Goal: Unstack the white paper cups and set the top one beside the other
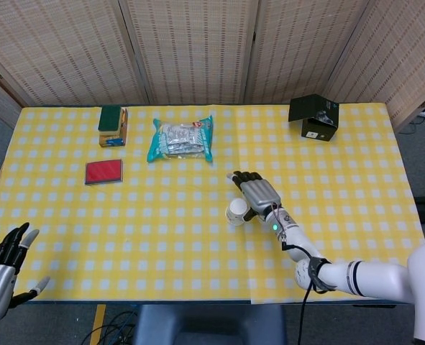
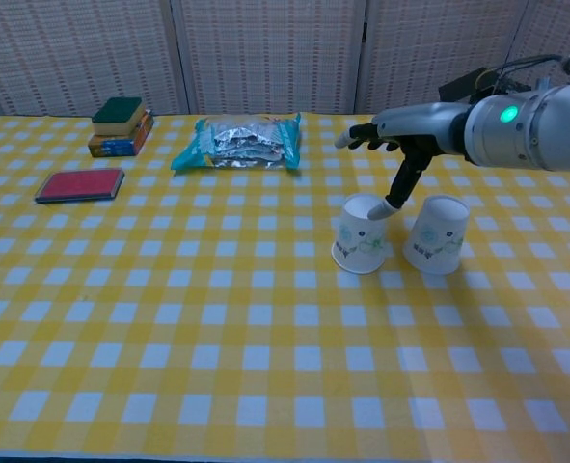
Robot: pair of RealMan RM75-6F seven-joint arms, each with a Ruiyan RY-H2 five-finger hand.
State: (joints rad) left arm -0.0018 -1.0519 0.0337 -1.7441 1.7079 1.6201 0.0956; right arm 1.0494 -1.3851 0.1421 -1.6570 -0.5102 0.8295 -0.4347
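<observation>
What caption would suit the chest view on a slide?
Right hand opens above one cup set beside the other cup on the checked table.

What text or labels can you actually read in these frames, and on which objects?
No text reads clearly anywhere.
Paper cups: faint printed pattern only, no words legible.
Teal snack bag: print too blurred.
Black box: small white label, too small.
Sponge pack: blue label, unreadable.

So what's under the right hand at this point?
The right hand is above two white paper cups side by side: left cup with a fingertip on its rim, right cup, which the head view hides under the hand.
</observation>
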